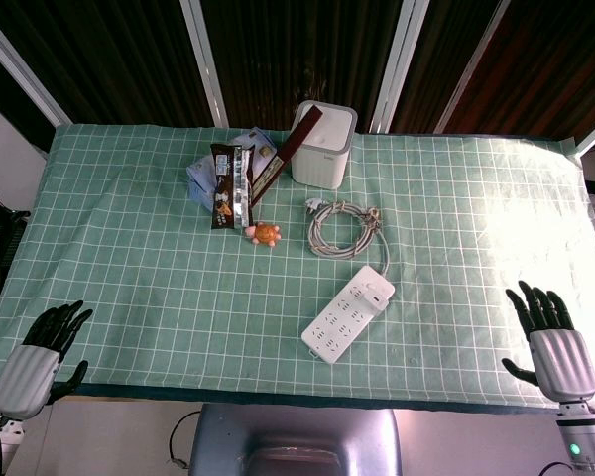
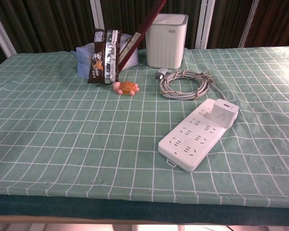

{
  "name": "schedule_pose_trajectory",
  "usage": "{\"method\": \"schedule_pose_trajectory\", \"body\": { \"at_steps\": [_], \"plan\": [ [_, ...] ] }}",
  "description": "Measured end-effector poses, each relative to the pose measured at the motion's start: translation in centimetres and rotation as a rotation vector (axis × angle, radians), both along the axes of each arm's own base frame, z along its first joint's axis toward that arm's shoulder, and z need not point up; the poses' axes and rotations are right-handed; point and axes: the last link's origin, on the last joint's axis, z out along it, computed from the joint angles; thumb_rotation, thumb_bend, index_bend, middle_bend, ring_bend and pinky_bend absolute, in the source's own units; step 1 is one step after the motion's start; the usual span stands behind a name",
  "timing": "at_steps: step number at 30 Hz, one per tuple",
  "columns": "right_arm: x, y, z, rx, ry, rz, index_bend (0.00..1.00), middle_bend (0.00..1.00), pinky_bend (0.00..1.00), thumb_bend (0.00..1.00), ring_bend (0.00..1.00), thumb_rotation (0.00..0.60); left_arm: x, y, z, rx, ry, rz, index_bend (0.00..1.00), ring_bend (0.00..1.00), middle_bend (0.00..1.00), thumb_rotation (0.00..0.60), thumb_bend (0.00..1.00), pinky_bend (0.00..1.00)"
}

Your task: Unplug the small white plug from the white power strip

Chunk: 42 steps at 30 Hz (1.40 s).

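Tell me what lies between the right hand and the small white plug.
Only bare green checked cloth, per the head view: nothing sits between the right hand and the small white plug.

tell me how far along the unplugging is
Nothing looks done: the small white plug still sits in the white power strip. Nothing is in hand; the left hand and right hand rest open at the table's near edge. Reaching, gripping and pulling remain.

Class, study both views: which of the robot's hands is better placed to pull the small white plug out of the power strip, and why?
Probably the right hand. The small white plug sits at the power strip's far end, right of the table's middle, nearer that hand. The left hand rests at the opposite corner. Both hands are open.
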Motion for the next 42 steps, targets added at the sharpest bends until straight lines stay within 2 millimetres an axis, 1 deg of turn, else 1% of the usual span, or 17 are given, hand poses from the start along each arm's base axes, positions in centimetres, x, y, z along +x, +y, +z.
{"method": "schedule_pose_trajectory", "body": {
  "at_steps": [7,11,14,17,20,22,24,27,31,33,36,42],
  "plan": [
    [0.2,0.0,-0.2,0.02,-0.002,0.021,0.0,0.0,0.0,0.11,0.0,0.6,0.7,-0.2,-1.0,-0.042,0.01,-0.038,0.0,0.0,0.0,0.6,0.44,0.1],
    [0.7,-0.6,-0.9,0.047,0.009,0.063,0.0,0.0,0.0,0.11,0.0,0.6,1.9,-0.5,-2.5,-0.119,-0.018,-0.112,0.0,0.0,0.0,0.6,0.45,0.1],
    [1.1,-1.6,-1.9,0.091,0.032,0.094,0.0,0.0,0.0,0.11,0.0,0.6,3.3,-0.5,-4.5,-0.214,-0.035,-0.198,0.0,0.0,0.0,0.6,0.46,0.1],
    [1.8,-3.1,-3.2,0.149,0.058,0.13,0.0,0.0,0.0,0.11,0.0,0.6,5.1,-0.4,-6.9,-0.316,-0.051,-0.269,0.0,0.0,0.0,0.6,0.48,0.1],
    [3.3,-5.1,-4.7,0.218,0.08,0.188,0.0,0.0,0.0,0.11,0.0,0.6,7.6,-0.1,-9.3,-0.39,-0.082,-0.335,0.0,0.0,0.0,0.6,0.54,0.1],
    [4.6,-6.6,-5.7,0.266,0.102,0.241,0.0,0.0,0.0,0.11,0.0,0.6,9.3,0.0,-10.7,-0.411,-0.094,-0.381,0.0,0.0,0.0,0.6,0.59,0.1],
    [6.2,-8.2,-6.8,0.306,0.131,0.297,0.0,0.0,0.0,0.11,0.0,0.6,10.8,0.1,-12.1,-0.432,-0.101,-0.415,0.0,0.0,0.0,0.6,0.61,0.1],
    [8.5,-10.1,-8.2,0.35,0.178,0.379,0.0,0.0,0.0,0.11,0.0,0.6,12.6,0.6,-13.8,-0.467,-0.102,-0.431,0.0,0.0,0.0,0.6,0.65,0.1],
    [10.7,-11.8,-9.7,0.397,0.233,0.457,0.0,0.0,0.0,0.11,0.0,0.6,14.9,1.8,-15.8,-0.482,-0.1,-0.439,0.0,0.02,0.02,0.6,0.73,0.1],
    [11.2,-12.4,-10.3,0.419,0.261,0.472,0.0,0.0,0.0,0.11,0.0,0.6,16.1,2.3,-16.9,-0.487,-0.108,-0.442,0.0,0.02,0.02,0.592,0.75,0.1],
    [11.5,-12.9,-11.1,0.45,0.284,0.479,0.0,0.0,0.0,0.11,0.0,0.6,17.2,3.2,-18.0,-0.493,-0.104,-0.446,0.0,0.02,0.02,0.56,0.76,0.1],
    [11.3,-13.9,-11.8,0.475,0.324,0.493,0.0,0.0,0.0,0.11,0.0,0.6,18.6,5.2,-20.9,-0.528,-0.086,-0.432,0.0,0.03,0.03,0.562,0.76,0.1]
  ]
}}
